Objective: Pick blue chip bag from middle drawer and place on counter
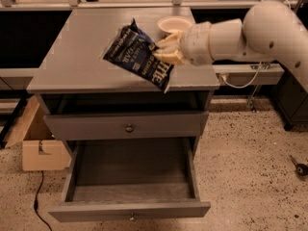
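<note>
The blue chip bag (137,54), dark navy with white lettering, hangs tilted just above the right front part of the counter (72,64). My gripper (166,52) is shut on the bag's right edge, with the cream arm reaching in from the right. The middle drawer (132,172) stands pulled open low in the cabinet, and its grey floor is bare.
A small cream bowl (174,24) sits on the counter's back right, just behind my gripper. A closed drawer front with a round knob (129,127) is above the open drawer. A cardboard box (41,150) stands on the floor at the left.
</note>
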`<state>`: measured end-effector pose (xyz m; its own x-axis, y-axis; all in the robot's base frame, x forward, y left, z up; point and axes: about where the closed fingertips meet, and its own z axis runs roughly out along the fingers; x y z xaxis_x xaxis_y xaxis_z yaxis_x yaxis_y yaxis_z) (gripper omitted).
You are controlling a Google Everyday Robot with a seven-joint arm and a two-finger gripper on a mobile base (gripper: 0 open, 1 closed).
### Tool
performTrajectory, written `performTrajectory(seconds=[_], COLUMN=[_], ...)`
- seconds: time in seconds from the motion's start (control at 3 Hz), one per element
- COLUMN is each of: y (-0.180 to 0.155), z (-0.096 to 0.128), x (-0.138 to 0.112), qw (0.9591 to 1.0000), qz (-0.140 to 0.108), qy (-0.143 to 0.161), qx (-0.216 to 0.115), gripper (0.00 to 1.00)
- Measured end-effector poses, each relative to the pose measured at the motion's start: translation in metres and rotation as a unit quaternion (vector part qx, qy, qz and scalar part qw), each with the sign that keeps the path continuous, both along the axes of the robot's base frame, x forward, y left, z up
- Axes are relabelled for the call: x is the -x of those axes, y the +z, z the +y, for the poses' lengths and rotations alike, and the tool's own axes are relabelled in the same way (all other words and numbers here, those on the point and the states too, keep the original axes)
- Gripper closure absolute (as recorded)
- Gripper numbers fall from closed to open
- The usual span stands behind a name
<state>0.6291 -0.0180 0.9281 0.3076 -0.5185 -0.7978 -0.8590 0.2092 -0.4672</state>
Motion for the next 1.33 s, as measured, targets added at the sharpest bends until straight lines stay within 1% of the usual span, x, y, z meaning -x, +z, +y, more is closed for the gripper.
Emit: performTrajectory(seconds=[0.33,0.67,1.0,1.33], y=[0.051,0.064,0.04,0.004], z=[-0.016,-0.048,-0.083,-0.106], x=[-0.04,-0.069,-0.088,-0.096], qw=[0.9975,0.9897,0.9728,0.9526], qz=[-0.011,0.023,0.098,0.172], qy=[-0.067,-0.131,-0.191,-0.227], qx=[0.022,0.053,0.088,0.107], gripper=[1.0,1.0,1.0,0.81])
